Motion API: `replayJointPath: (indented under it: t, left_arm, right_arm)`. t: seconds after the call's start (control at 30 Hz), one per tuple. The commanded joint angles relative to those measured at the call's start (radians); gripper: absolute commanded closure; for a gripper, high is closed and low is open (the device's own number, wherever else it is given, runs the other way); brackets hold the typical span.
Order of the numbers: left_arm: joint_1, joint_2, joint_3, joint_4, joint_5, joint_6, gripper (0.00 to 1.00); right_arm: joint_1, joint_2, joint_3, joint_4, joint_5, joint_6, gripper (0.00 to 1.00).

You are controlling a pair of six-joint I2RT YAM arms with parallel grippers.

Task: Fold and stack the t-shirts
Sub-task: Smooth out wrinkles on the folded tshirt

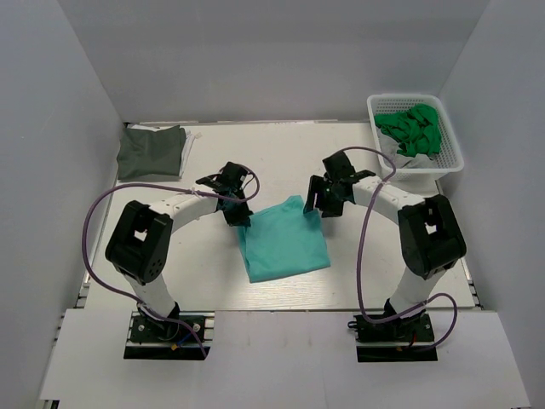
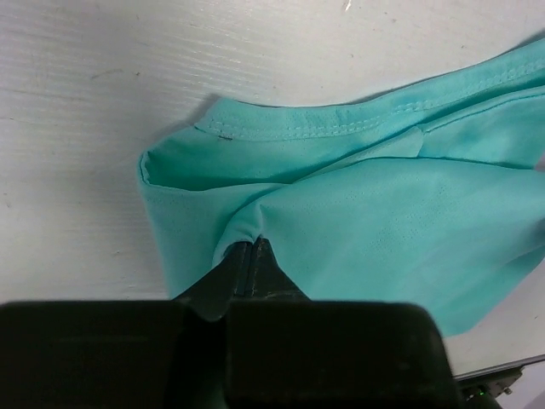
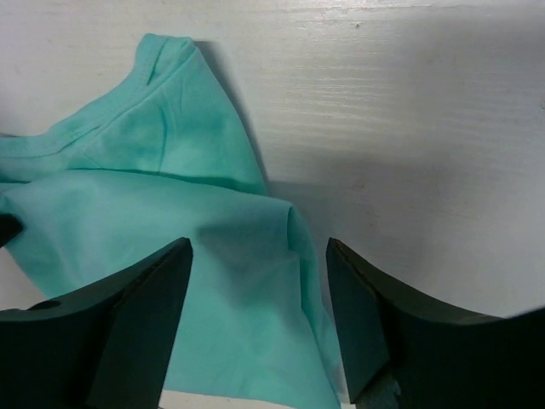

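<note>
The top camera looks down over the whole tabletop [image 1: 281, 162] from its near edge. Both wrist cameras face down, close above the teal t-shirt [image 1: 285, 243], which every view shares.

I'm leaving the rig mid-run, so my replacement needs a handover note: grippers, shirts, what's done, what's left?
Left gripper: shut on the far-left corner of the teal t-shirt.
Right gripper: open, jaws astride its far-right corner, not gripping.
Grey t-shirt: folded, far left of the table.
Done: grey one folded; teal looks partly folded.
Left: finish teal, stack it on grey.
</note>
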Motion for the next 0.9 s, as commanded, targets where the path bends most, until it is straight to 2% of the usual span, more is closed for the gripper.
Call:
replayJointPath:
  t: [0.0,0.1,0.13,0.2,0.23,0.43,0.53,0.6,0.77,0.87]
  left_arm:
    - [0.004,-0.022,0.003,0.023,0.011,0.004,1.0]
    - [0.004,-0.043,-0.019,0.032,0.011,0.004,1.0]
    - [0.004,-0.044,-0.028,0.046,0.011,0.004,1.0]
    - [-0.005,-0.07,-0.039,0.058,0.02,0.004,1.0]
    - [-0.014,-0.1,-0.039,0.074,0.02,0.018,1.0]
    - [-0.014,-0.275,-0.125,0.161,0.077,0.052,1.0]
    - [-0.002,-0.381,-0.177,0.203,0.118,0.063,1.0]
    - [-0.002,-0.431,-0.215,0.223,0.088,0.063,1.0]
    - [-0.002,-0.419,-0.273,0.241,0.05,0.063,1.0]
    - [-0.002,-0.4,-0.309,0.25,-0.021,0.017,1.0]
  right_arm:
    - [-0.002,0.058,0.027,0.045,-0.019,-0.025,0.32]
    - [-0.004,0.092,0.059,0.048,-0.037,-0.028,0.62]
    - [-0.002,0.099,0.063,0.054,-0.039,-0.028,0.79]
    - [-0.001,0.095,0.069,0.057,-0.037,-0.027,0.91]
    - [-0.001,0.09,0.079,0.053,-0.034,-0.03,1.0]
    - [0.005,-0.057,0.057,-0.009,-0.005,-0.056,1.0]
    - [0.007,-0.143,-0.012,0.058,-0.064,-0.1,1.0]
    - [0.005,-0.184,-0.061,0.138,-0.1,-0.129,1.0]
    - [0.005,-0.135,-0.042,0.204,-0.196,-0.165,1.0]
    - [0.014,-0.083,0.006,0.252,-0.249,-0.18,1.0]
